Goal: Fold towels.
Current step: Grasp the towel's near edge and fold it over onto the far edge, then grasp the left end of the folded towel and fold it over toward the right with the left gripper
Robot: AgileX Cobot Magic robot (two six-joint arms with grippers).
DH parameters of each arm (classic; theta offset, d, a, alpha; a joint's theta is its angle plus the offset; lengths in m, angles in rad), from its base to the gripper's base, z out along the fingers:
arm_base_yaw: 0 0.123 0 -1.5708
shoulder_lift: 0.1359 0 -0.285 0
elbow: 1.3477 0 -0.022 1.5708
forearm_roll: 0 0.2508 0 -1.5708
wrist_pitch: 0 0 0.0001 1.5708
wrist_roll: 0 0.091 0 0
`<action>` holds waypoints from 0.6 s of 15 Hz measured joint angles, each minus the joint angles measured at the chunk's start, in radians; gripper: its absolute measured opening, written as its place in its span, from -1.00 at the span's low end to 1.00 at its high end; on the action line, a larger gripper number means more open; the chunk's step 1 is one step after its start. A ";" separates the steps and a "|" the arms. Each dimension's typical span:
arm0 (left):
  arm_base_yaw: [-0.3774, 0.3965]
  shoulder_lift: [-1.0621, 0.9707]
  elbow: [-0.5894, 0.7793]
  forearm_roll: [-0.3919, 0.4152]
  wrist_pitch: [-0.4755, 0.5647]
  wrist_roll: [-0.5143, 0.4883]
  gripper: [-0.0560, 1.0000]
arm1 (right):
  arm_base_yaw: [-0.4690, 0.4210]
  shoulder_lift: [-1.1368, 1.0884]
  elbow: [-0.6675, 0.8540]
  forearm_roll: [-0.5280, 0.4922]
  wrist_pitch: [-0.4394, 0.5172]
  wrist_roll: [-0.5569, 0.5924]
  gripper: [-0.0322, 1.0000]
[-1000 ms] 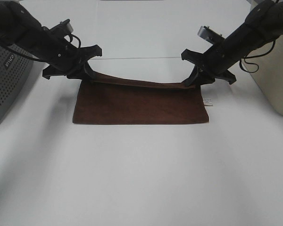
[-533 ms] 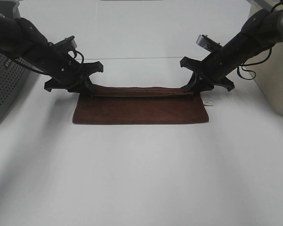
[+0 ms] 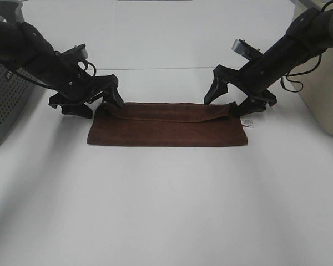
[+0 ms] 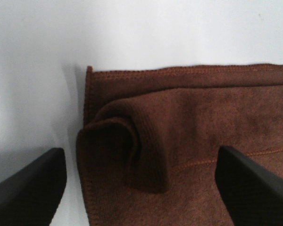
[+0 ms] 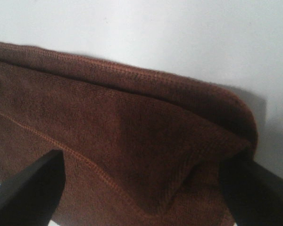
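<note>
The dark brown towel (image 3: pixel 166 126) lies folded in a long strip on the white table (image 3: pixel 166 199), with its small white tag (image 3: pixel 246 121) at the right end. My left gripper (image 3: pixel 96 103) is open and straddles the towel's far left corner. In the left wrist view that gripper (image 4: pixel 139 155) has its jaws wide apart around a loose curl of towel (image 4: pixel 132 141). My right gripper (image 3: pixel 231 103) is open over the far right corner. The right wrist view shows that gripper (image 5: pixel 141 160) with jaws spread around the raised fold of towel (image 5: pixel 132 132).
A grey perforated box (image 3: pixel 5 100) stands at the left edge of the table. A beige container (image 3: pixel 327 94) stands at the right edge. Black cables hang from the right arm (image 3: pixel 299 72).
Both grippers were shut on the towel's lifted far edge and have opened. The edge has dropped onto the lower layer, leaving small curls at both corners.
</note>
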 joint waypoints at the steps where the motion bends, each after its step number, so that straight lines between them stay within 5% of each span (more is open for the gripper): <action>1: 0.000 -0.008 0.000 0.015 0.008 0.000 0.67 | 0.000 -0.014 0.000 -0.017 0.010 0.000 0.71; 9: 0.000 -0.049 0.000 0.150 0.092 -0.178 0.67 | -0.001 -0.130 0.000 -0.224 0.175 0.108 0.73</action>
